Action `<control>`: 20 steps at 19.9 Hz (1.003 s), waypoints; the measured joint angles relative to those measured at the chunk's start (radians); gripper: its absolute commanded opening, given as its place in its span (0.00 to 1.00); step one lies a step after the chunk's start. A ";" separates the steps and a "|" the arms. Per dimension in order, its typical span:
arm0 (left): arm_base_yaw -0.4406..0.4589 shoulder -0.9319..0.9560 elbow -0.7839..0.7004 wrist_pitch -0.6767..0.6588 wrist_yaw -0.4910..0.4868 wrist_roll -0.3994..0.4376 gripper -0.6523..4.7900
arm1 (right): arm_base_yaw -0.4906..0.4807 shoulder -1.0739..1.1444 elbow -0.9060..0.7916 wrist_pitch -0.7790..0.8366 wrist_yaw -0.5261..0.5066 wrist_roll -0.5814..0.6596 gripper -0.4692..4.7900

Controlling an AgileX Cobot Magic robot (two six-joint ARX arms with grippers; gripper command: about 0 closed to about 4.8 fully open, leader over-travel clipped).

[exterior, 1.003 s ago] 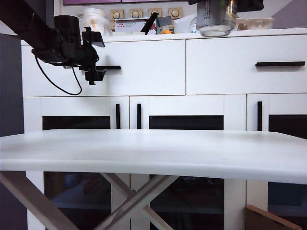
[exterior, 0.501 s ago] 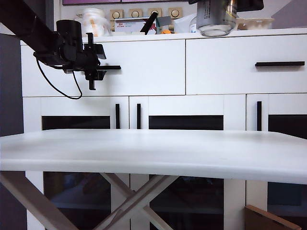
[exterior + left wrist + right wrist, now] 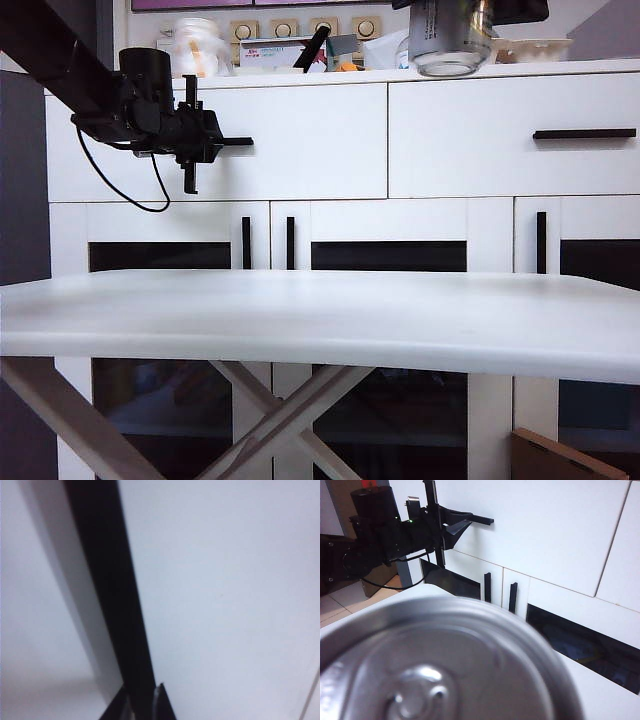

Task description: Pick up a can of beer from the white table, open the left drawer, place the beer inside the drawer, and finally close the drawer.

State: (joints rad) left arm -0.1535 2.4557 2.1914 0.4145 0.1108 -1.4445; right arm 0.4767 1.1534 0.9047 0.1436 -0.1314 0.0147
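Can of beer [image 3: 447, 40] upright in right pincer [image 3: 470, 12]; left pincer [image 3: 210, 140] clamps drawer handle [image 3: 232, 141].

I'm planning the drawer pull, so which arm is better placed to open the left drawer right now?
Left. The left gripper is shut on the left drawer's handle, while the right gripper holds the can of beer up high.

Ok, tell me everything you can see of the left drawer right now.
The left drawer is a wide, flat, white front, smooth and matte, at the top left of the cabinet, beside a matching right drawer. It looks fully shut, flush with its neighbour. Its one fitting is a slim black bar handle, horizontal. The left gripper has its jaws closed on that handle near its right end. Nothing else touches the drawer; the right gripper holds the can high up, clear of it.
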 measured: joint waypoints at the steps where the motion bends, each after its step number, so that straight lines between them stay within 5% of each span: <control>1: 0.000 0.000 0.000 0.002 0.003 0.018 0.11 | 0.000 0.000 0.000 0.000 0.000 0.000 0.08; 6: 0.002 0.006 -0.003 0.035 0.036 0.116 0.11 | 0.000 0.000 0.000 0.000 0.000 0.000 0.08; 16: 0.008 0.009 -0.004 0.045 0.067 0.109 0.14 | 0.000 0.000 0.000 0.000 0.001 -0.013 0.08; 17: 0.008 0.009 -0.005 0.045 0.064 0.109 0.31 | 0.000 0.000 0.000 0.000 0.001 -0.014 0.08; 19: 0.007 0.009 -0.005 0.055 0.062 0.111 0.87 | 0.000 0.000 0.000 0.000 0.000 -0.015 0.08; 20: 0.003 0.008 -0.002 0.074 0.058 0.096 0.91 | 0.000 0.000 0.000 -0.001 0.000 -0.015 0.08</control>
State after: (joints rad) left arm -0.1509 2.4641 2.1895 0.4889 0.1692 -1.3487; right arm 0.4763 1.1534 0.9047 0.1429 -0.1310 -0.0006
